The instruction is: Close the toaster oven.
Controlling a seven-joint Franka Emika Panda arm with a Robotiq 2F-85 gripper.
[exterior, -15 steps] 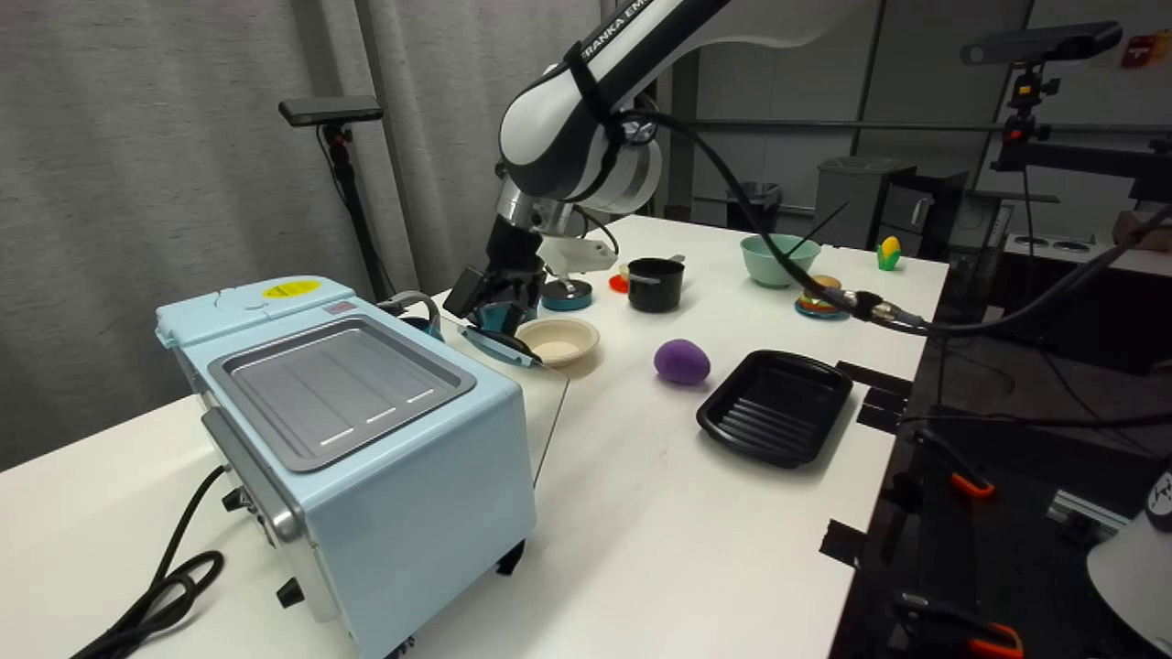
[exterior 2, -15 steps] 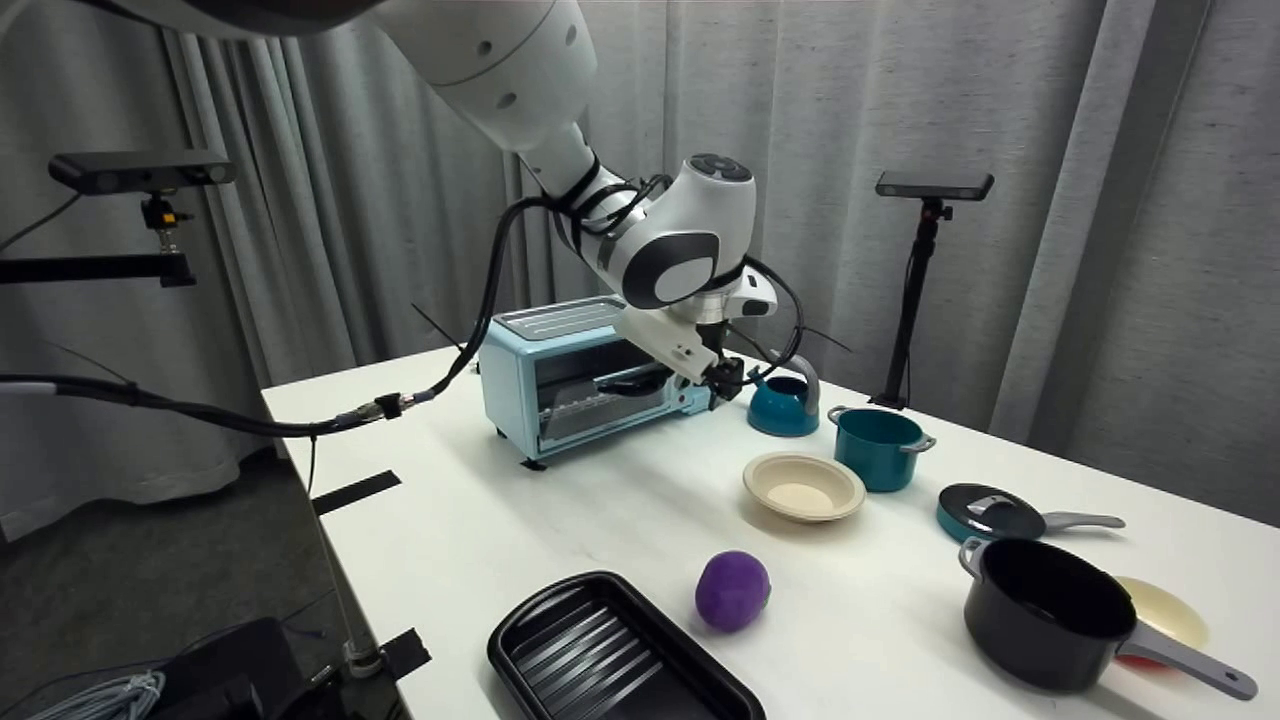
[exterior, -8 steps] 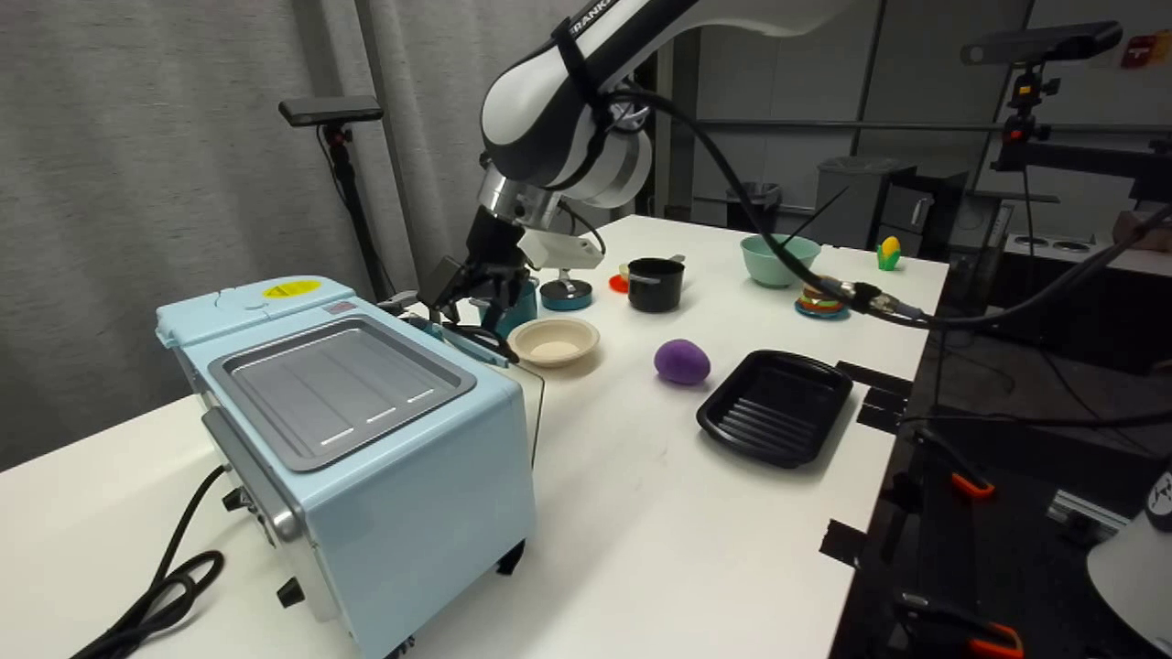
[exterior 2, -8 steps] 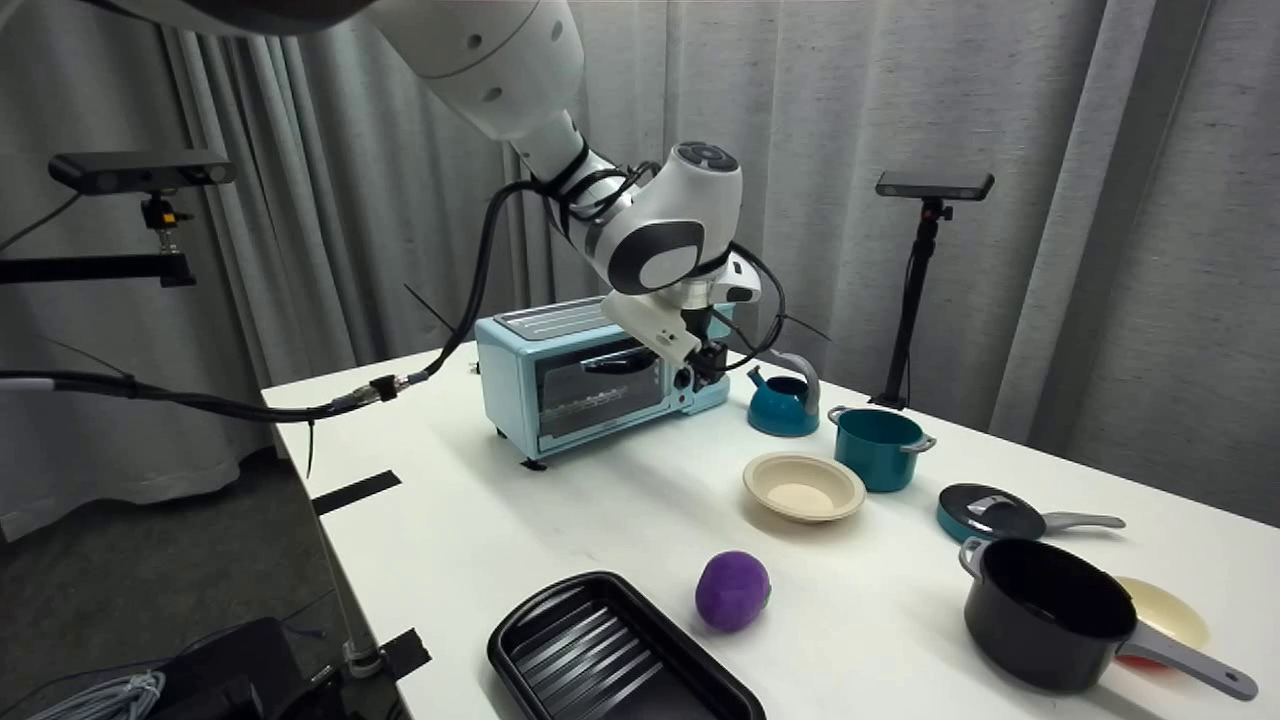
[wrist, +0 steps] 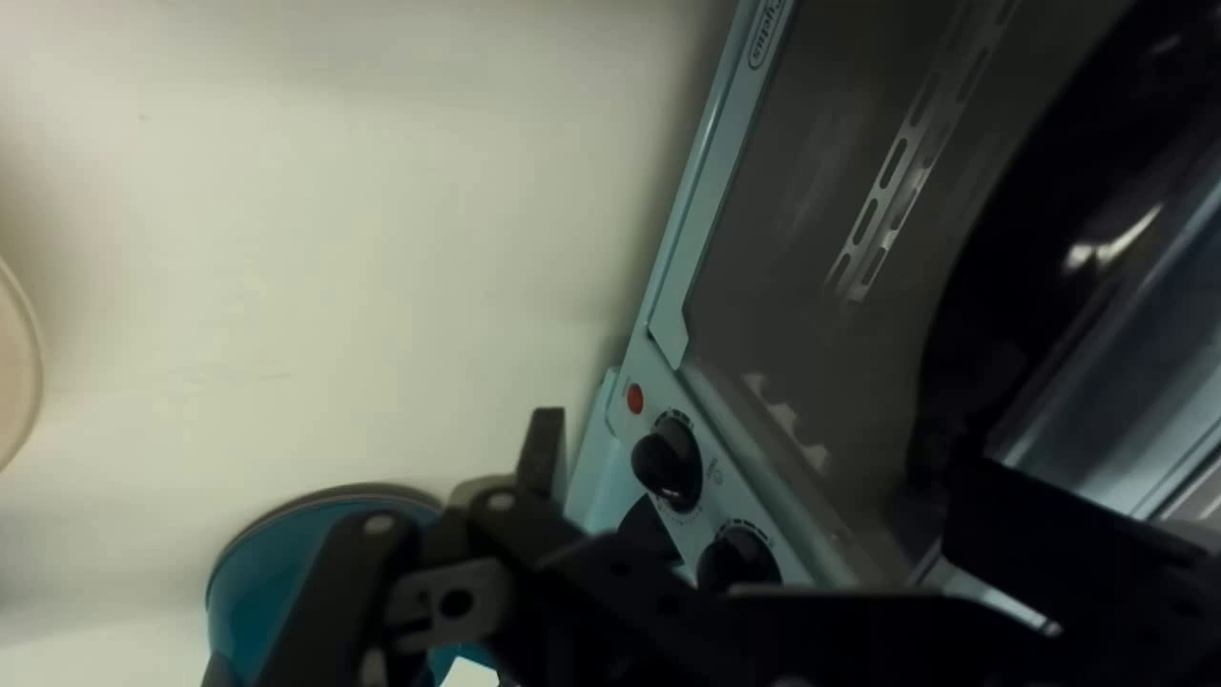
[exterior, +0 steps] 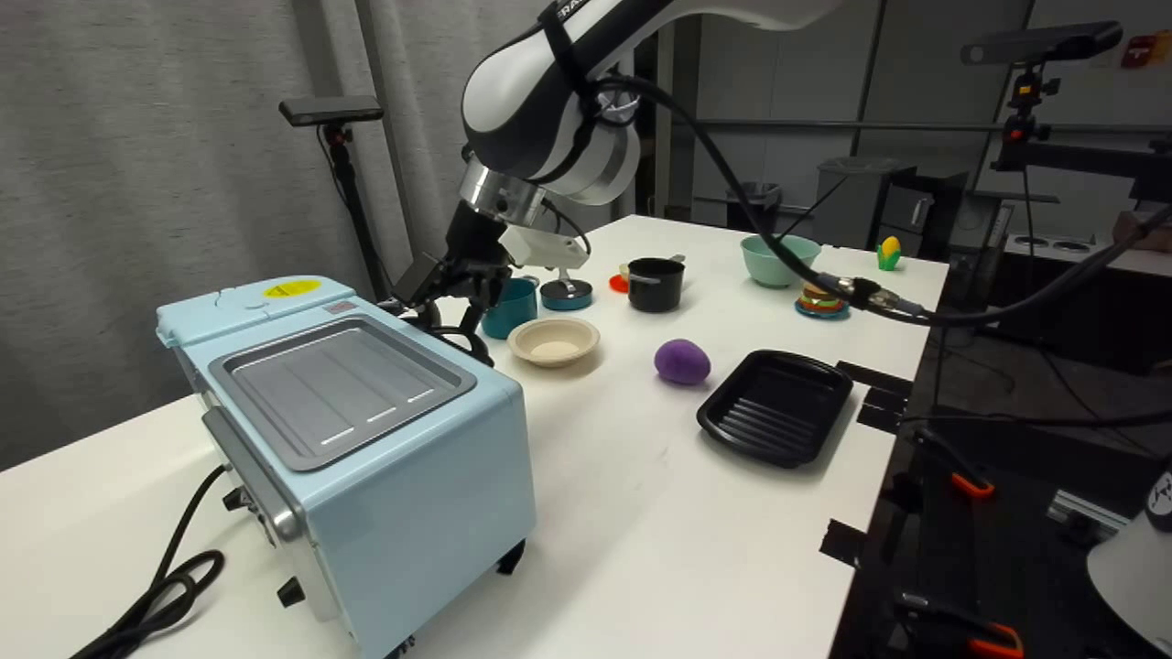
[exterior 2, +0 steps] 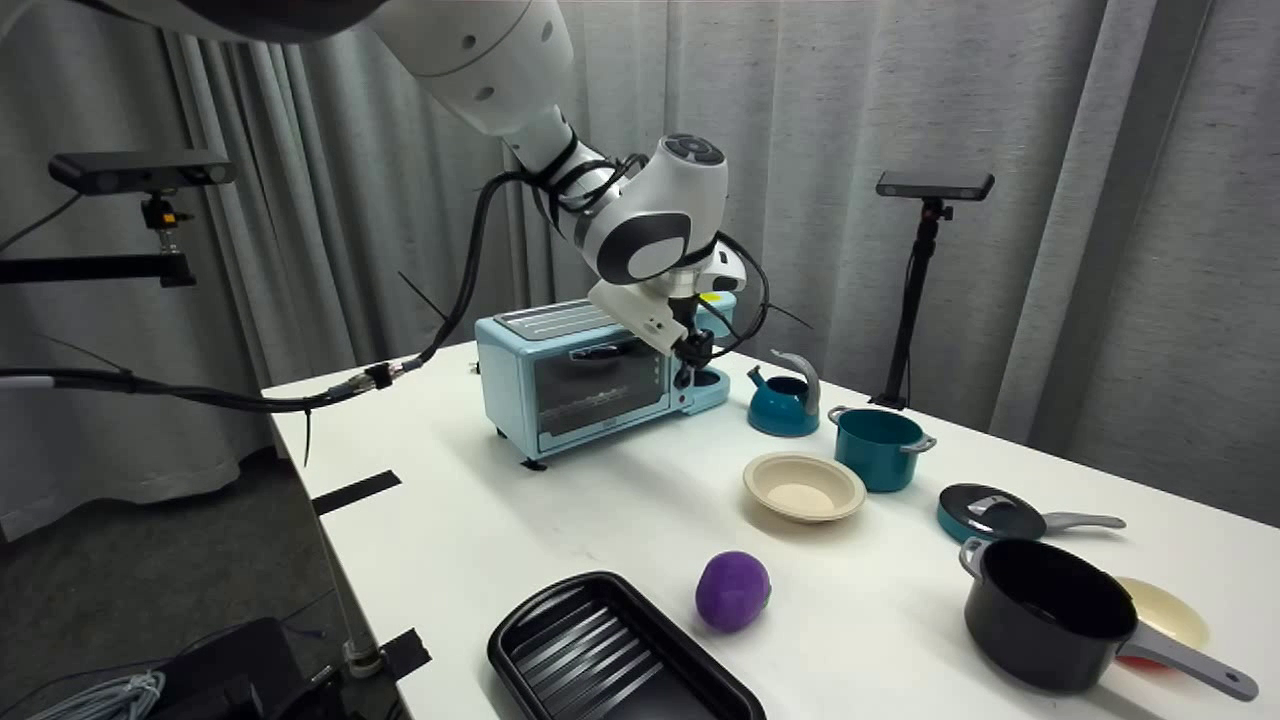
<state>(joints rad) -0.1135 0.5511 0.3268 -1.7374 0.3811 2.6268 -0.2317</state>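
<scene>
Door (exterior 2: 600, 388) of the toaster oven (exterior: 366, 430), lower left in an exterior view, looks almost closed, the gripper (wrist: 754, 487) spread wide with nothing held, so the closing push seems nearly done, the next move calling for one light press, then retreat

I can read "Cyetus" on the label (wrist: 766, 33) of the toaster oven (wrist: 792, 315) — and, on the arm (exterior: 540, 101), a cut-off "FRA".
</scene>
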